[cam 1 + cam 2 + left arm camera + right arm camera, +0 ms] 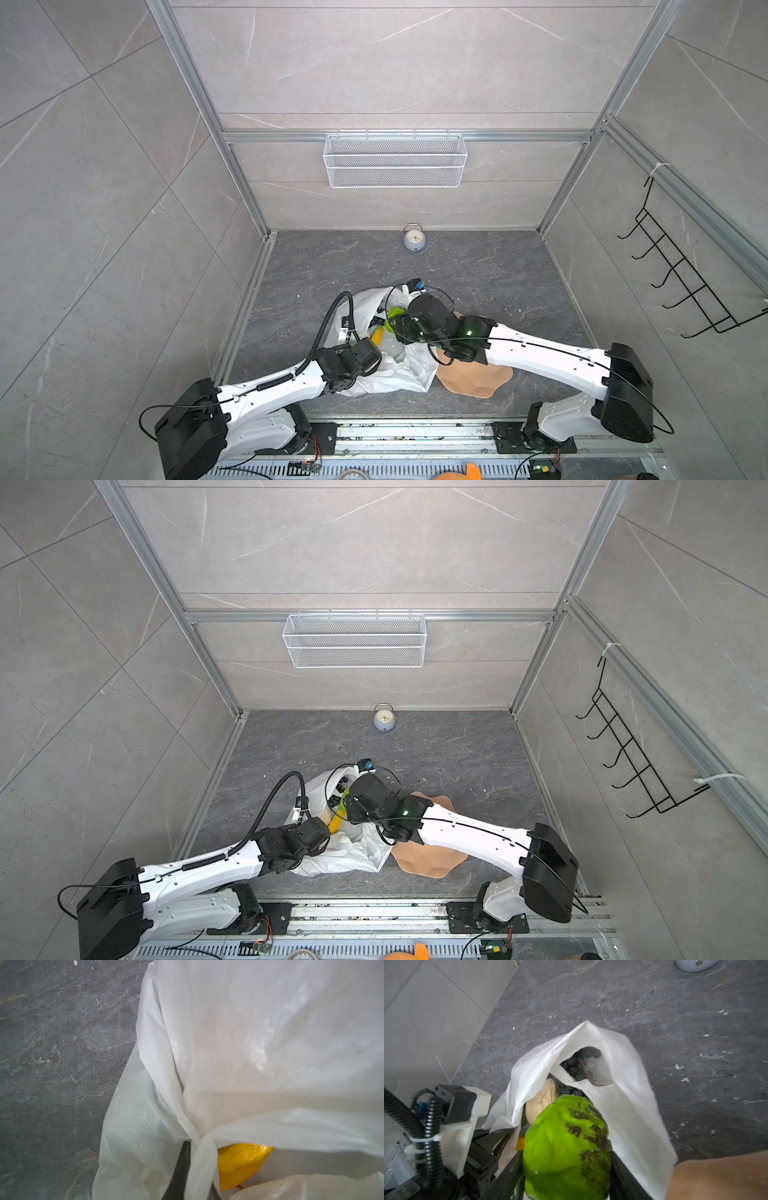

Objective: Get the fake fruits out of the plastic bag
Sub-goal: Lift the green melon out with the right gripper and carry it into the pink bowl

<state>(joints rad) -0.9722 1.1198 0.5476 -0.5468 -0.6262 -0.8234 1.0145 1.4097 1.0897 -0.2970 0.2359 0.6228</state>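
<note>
Plastic bag (390,372): thin, white and crinkled. It lies slumped on the dark grey stone counter (478,270) between the two arms, with its mouth gaping upward in both top views.
Bag's neighbour: a peach-pink scalloped bowl (478,380) sits just beside the bag, partly under the right arm.
Left claw (190,1145): pressed together, pinching a gathered fold of the bag's film. The plastic fans out in taut creases from the pinch.
Right claw (565,1154): clamped on the green fruit (562,1126), with one dark finger on each flank.
Green fruit, look: bright lime green and glossy, with a lumpy skin. Dark speckled blotches run down one side.
Green fruit, place: at the bag's open mouth, over the other fruit. I cannot tell whether it is fully clear of the rim.
Grape bunch (577,1064): dark, near-black round berries on a brownish stem. It lies deep inside the bag, past the green fruit.
Beige fruit (542,1099): pale and lumpy. It sits inside the bag beside the grapes, partly hidden by the green fruit.
Yellow banana (239,1165): shiny yellow, inside the bag near the left claw's pinch. It shows as a yellow strip in a top view (377,336).
Alarm clock (414,240): small, round and grey. It stands at the back wall, well apart from the bag.
</note>
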